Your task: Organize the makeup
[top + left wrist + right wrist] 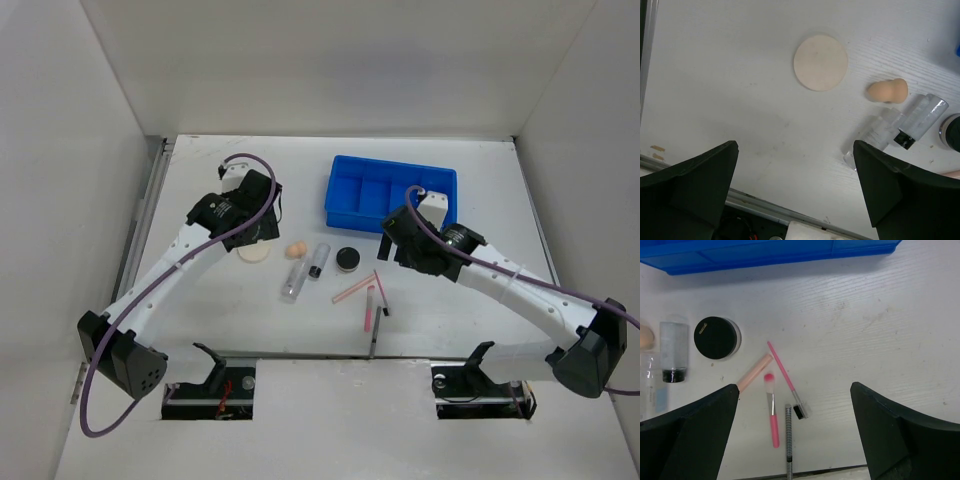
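Cream puff (820,62) lies ahead of the wide-spread left pincer (794,150), apart.

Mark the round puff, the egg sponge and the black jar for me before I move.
cream round puff (820,62), left wrist view, centre of its flat face.
peach egg sponge (881,92), left wrist view, its wider end.
round black jar (716,337), right wrist view, middle of the lid.

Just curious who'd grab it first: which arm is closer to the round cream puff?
Left. The left end effector hangs right by the puff; the right end effector is farther off, beside the blue tray.
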Tool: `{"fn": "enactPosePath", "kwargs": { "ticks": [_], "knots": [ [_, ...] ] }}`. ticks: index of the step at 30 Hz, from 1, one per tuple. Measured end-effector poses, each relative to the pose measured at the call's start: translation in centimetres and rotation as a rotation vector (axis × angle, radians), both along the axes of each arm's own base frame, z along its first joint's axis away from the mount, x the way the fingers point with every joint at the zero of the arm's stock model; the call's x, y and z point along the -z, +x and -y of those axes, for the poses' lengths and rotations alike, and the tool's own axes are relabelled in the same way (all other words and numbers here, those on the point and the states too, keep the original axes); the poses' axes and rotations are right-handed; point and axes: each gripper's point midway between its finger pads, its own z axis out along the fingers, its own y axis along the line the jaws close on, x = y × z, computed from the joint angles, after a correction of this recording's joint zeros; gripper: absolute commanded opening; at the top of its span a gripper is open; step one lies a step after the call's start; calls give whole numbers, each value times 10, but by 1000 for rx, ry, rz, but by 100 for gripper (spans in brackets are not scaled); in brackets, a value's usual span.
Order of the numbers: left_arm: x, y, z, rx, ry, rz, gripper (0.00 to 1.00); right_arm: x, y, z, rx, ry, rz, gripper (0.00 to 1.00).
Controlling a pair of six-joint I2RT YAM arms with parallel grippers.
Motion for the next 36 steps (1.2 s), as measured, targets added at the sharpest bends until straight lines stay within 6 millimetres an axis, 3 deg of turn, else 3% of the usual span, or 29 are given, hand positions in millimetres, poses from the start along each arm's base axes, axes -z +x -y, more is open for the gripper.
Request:
{"fn": "enactPosePath", "kwargs": {
  "ticks": [12, 17, 24, 30, 34, 36],
  "knots": [
    [1, -2, -6, -4, 24, -14, 100, -21, -4, -10, -114, 73, 68, 100],
    [2, -3, -5, -1, 20, -20, 100, -15, -3, -28, -190, 100, 42, 100],
    [3, -4, -2, 8, 6, -29, 100, 18, -11, -62, -382, 188, -3, 100],
    [8, -5, -3, 11, 11, -39, 100, 41, -4, -76, -418, 225, -76, 100],
    [13, -7, -2, 19, 13, -51, 100, 69, -2, -78, -375, 208, -166, 84],
    [14, -7, -1, 22, 11, -55, 100, 73, -2, -77, -343, 214, -181, 82]
  ]
}}
